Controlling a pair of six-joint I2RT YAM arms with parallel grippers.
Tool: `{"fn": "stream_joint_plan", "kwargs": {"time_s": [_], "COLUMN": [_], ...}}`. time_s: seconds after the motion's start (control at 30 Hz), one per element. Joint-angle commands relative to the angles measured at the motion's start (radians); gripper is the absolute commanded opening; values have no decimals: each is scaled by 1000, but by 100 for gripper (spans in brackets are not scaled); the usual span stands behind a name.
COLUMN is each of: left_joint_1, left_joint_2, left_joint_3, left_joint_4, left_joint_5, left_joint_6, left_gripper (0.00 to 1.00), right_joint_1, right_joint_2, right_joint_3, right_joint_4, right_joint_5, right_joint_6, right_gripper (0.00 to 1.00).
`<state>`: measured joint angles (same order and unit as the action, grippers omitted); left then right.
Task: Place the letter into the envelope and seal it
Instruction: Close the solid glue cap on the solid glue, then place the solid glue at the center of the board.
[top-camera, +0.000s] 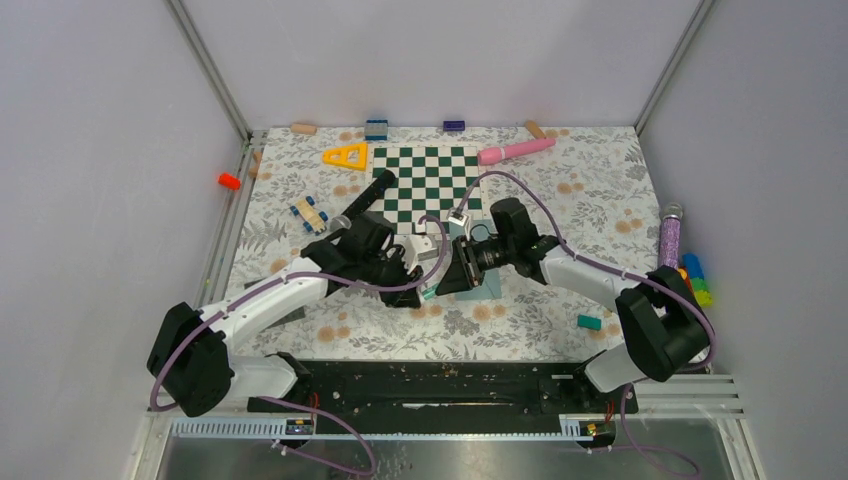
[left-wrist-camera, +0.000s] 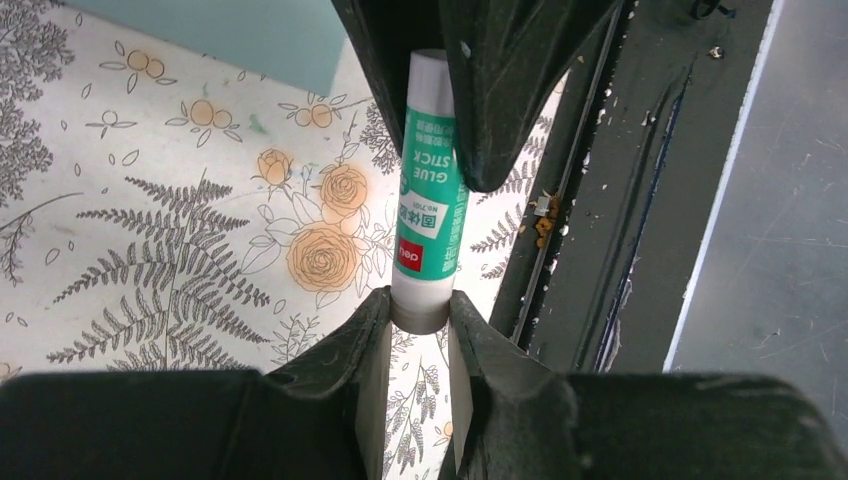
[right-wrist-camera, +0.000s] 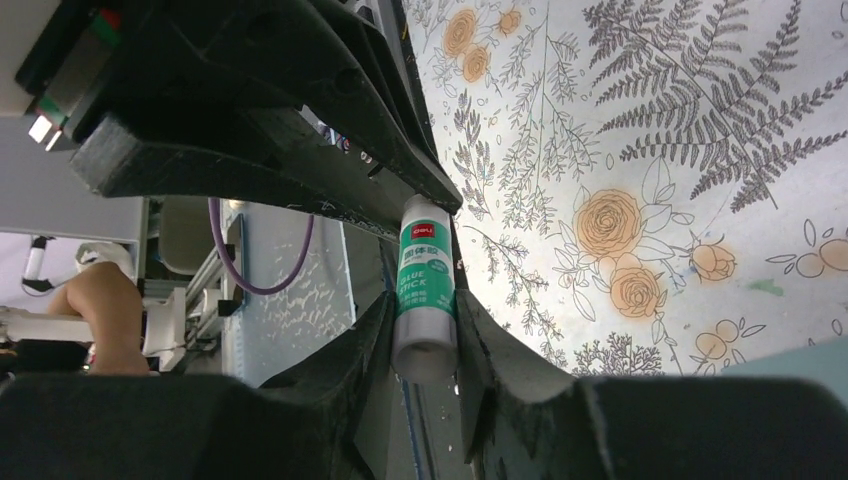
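Top external view: both arms reach in over the floral tabletop (top-camera: 560, 200) and meet just in front of the green-white chessboard (top-camera: 430, 185). The left hand (top-camera: 414, 288) and right hand (top-camera: 441, 284) face each other, with a green-labelled glue stick (top-camera: 428, 292) showing between them. The teal envelope (top-camera: 492, 286) lies flat on the tabletop, partly under the right hand, its far edge near the chessboard's near edge.

Left wrist view: the left hand is clenched on one end of the glue stick (left-wrist-camera: 428, 200). The right hand's dark fingers (left-wrist-camera: 500, 90) close over its other end, and the stick is off the tabletop. A corner of the envelope (left-wrist-camera: 230, 40) lies at the top of the view.

Right wrist view: the right hand grips the white end of the glue stick (right-wrist-camera: 425, 290), with the left hand on the far end. A strip of envelope (right-wrist-camera: 800, 365) shows at the lower right.
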<state>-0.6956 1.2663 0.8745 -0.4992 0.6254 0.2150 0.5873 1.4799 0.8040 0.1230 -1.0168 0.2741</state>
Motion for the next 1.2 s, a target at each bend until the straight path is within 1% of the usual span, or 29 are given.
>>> {"fn": "stream_joint_plan", "kwargs": {"time_s": [0.0, 0.17, 0.2, 0.27, 0.33, 0.4, 0.43, 0.47, 0.6, 0.7, 0.77, 0.83, 0.9, 1.0, 1.07, 1.17], "left_joint_1": [-14, -14, -13, -7, 7, 33, 46, 58, 115, 126, 128, 128, 128, 132, 141, 153], "left_joint_2": [-33, -42, -45, -52, -59, -66, -70, -74, -83, -77, -66, -35, 34, 177, 260, 346], "left_joint_3": [57, 53, 51, 45, 30, 9, 0, -8, -19, -14, -11, 2, 43, 122, 140, 150], "left_joint_4": [384, 381, 379, 371, 367, 367, 367, 361, 312, 245, 206, 164, 76, -73, -115, -128], "left_joint_5": [-54, -45, -43, -38, -23, -10, -5, -13, -10, -40, -92, -197, -292, -428, -486, -547], "left_joint_6": [-59, -58, -53, -37, -13, 7, 21, 41, 90, 146, 157, 146, 140, 117, 89, 69], "left_gripper": [0, 0, 0, 0, 0, 0, 0, 0, 0, 0, 0, 0, 0, 0, 0, 0], "right_joint_1": [101, 132, 130, 122, 96, 37, 5, -28, -155, -207, -221, -231, -236, -245, -252, -262], "right_joint_2": [39, 31, 27, 14, -6, -31, -46, -58, -115, -168, -213, -250, -284, -321, -335, -343], "right_joint_3": [25, 44, 53, 87, 122, 126, 123, 120, 111, 100, 92, 84, 78, 69, 66, 64], "right_joint_4": [-50, -110, -150, -240, -310, -338, -336, -336, -334, -335, -338, -340, -344, -344, -343, -343], "right_joint_5": [-68, -40, -24, 3, 16, 33, 35, 36, 49, 78, 114, 166, 218, 267, 279, 282], "right_joint_6": [57, -21, -54, -133, -210, -247, -252, -253, -246, -249, -265, -269, -317, -349, -356, -357], "right_gripper": [0, 0, 9, 40, 63, 83, 95, 99, 100, 100, 100, 99, 100, 100, 100, 100]}}
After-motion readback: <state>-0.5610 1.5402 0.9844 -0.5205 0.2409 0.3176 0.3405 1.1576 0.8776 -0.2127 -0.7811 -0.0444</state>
